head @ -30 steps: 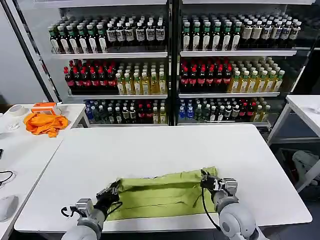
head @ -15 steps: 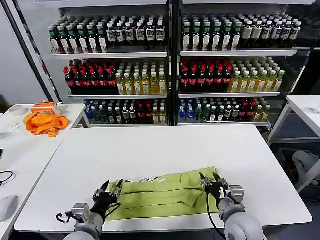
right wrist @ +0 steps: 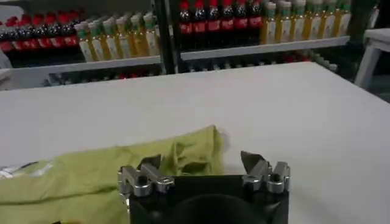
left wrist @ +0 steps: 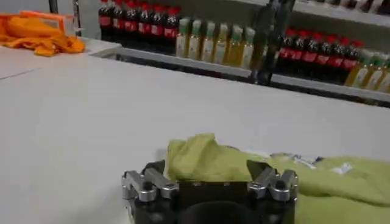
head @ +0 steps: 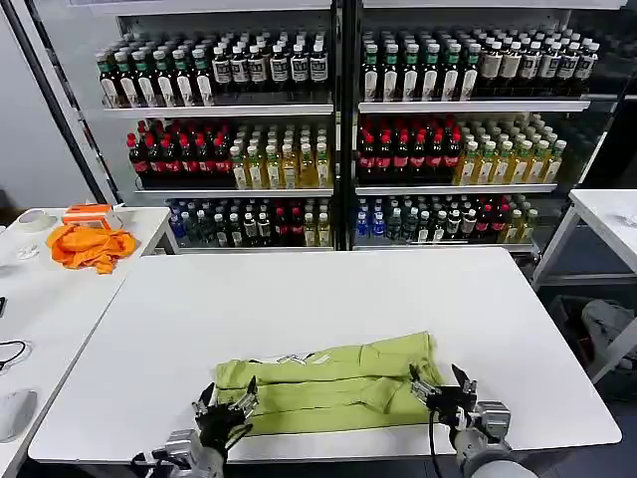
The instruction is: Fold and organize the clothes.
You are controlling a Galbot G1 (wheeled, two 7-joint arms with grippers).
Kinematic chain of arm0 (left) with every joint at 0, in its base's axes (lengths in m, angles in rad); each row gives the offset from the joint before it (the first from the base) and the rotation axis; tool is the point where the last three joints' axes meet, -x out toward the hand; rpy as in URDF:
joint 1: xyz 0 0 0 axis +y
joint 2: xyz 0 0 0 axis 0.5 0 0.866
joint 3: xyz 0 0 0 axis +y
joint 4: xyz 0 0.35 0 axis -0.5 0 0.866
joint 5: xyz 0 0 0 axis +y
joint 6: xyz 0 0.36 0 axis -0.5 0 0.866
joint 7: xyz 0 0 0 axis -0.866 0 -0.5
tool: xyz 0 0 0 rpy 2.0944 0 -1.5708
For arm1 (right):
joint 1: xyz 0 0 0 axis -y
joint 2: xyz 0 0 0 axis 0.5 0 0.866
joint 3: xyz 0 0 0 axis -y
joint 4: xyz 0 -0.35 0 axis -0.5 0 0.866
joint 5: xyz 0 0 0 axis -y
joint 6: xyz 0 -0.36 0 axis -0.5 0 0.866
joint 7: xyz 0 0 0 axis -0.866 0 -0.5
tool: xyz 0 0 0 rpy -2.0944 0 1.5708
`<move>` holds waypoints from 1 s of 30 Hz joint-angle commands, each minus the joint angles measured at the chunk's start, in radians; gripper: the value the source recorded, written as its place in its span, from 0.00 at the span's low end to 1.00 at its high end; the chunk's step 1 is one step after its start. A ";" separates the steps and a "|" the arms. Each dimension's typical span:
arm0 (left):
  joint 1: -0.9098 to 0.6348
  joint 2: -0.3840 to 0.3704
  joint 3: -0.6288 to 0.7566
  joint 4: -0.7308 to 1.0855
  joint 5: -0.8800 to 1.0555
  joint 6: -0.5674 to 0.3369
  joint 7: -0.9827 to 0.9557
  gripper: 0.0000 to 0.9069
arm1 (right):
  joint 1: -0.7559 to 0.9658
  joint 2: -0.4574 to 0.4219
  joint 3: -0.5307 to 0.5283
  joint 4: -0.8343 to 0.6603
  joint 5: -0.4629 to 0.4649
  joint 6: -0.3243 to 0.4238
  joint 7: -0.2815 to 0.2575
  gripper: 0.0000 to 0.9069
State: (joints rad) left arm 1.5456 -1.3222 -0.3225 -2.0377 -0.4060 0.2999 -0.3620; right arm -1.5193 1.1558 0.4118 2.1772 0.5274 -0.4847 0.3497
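The lime-green T-shirt (head: 328, 383) lies on the white table (head: 318, 299) as a long folded band near the front edge, a small white label showing on top. My left gripper (head: 227, 403) stands open at the band's left end, its fingers apart on either side of the cloth edge (left wrist: 201, 159). At the band's right end my right gripper (head: 443, 386) is open too, holding nothing. In the left wrist view the left gripper (left wrist: 206, 169) frames a raised fold of the shirt. In the right wrist view the right gripper (right wrist: 200, 161) sits just short of the shirt's corner (right wrist: 189, 149).
An orange cloth (head: 92, 245) lies on a side table at the far left. Drink shelves (head: 338, 149) stand behind the table. Another white table (head: 607, 214) is at the right. A grey mouse (head: 15, 413) rests at the left edge.
Both grippers have let go of the shirt and drawn back toward the table's front edge. The lifted cloth has settled flat into a folded band.
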 commanded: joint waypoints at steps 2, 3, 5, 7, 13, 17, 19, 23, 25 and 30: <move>0.010 -0.041 0.022 0.052 0.086 0.002 -0.030 0.48 | -0.059 0.005 0.020 0.022 -0.024 0.013 -0.006 1.00; 0.010 -0.042 0.021 0.059 0.086 0.002 -0.035 0.21 | -0.060 0.006 0.019 0.023 -0.024 0.013 -0.006 1.00; 0.008 -0.046 0.019 0.066 0.087 0.002 -0.045 0.04 | -0.061 0.006 0.019 0.025 -0.024 0.013 -0.006 1.00; 0.009 -0.047 0.020 0.069 0.089 0.001 -0.049 0.02 | -0.062 0.005 0.019 0.027 -0.024 0.013 -0.005 1.00; 0.010 -0.048 0.019 0.064 0.074 -0.008 -0.047 0.02 | -0.065 0.008 0.021 0.035 -0.024 0.013 -0.003 1.00; 0.013 -0.051 0.017 0.065 0.049 -0.017 -0.044 0.02 | -0.068 0.010 0.025 0.040 -0.025 0.013 -0.001 1.00; 0.014 -0.051 0.017 0.067 0.041 -0.022 -0.043 0.02 | -0.069 0.010 0.028 0.042 -0.025 0.013 -0.001 1.00; 0.014 -0.047 0.006 0.065 0.005 -0.032 -0.040 0.02 | -0.068 0.009 0.034 0.043 -0.024 0.013 0.000 1.00; 0.011 -0.042 -0.005 0.060 -0.002 -0.038 -0.039 0.02 | -0.065 0.010 0.037 0.043 -0.024 0.014 -0.001 1.00; 0.003 -0.018 -0.071 0.015 -0.042 -0.037 -0.030 0.02 | -0.037 0.017 0.056 0.032 -0.023 0.013 0.001 1.00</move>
State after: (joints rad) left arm 1.5508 -1.3533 -0.3392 -1.9943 -0.4090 0.2677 -0.3917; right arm -1.5711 1.1709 0.4559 2.2140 0.5045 -0.4723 0.3500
